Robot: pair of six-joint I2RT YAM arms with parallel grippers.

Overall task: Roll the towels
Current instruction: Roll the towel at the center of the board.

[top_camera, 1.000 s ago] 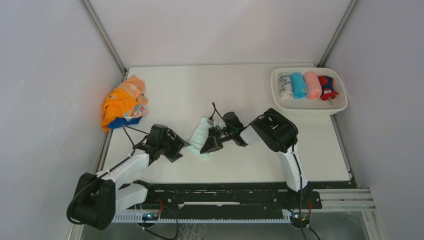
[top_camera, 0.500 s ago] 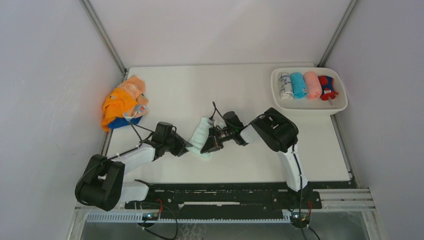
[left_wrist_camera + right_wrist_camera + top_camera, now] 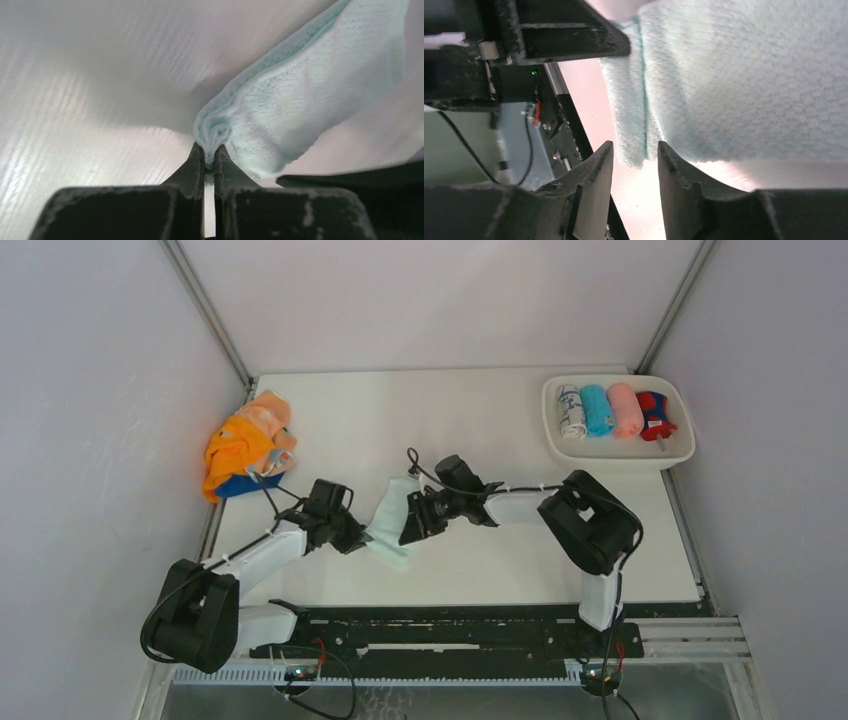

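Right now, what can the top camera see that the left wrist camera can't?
Only the top view shows the white tray holding four rolled towels, and the unrolled pile at far left. Only the left wrist view shows up close how the left end effector is shut on a bunched edge. Both show the mint towel.

A white tray [image 3: 618, 453] sits at the far right of the table [image 3: 480, 420].

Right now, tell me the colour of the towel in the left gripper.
The towel is pale mint green, clearest in the left wrist view.
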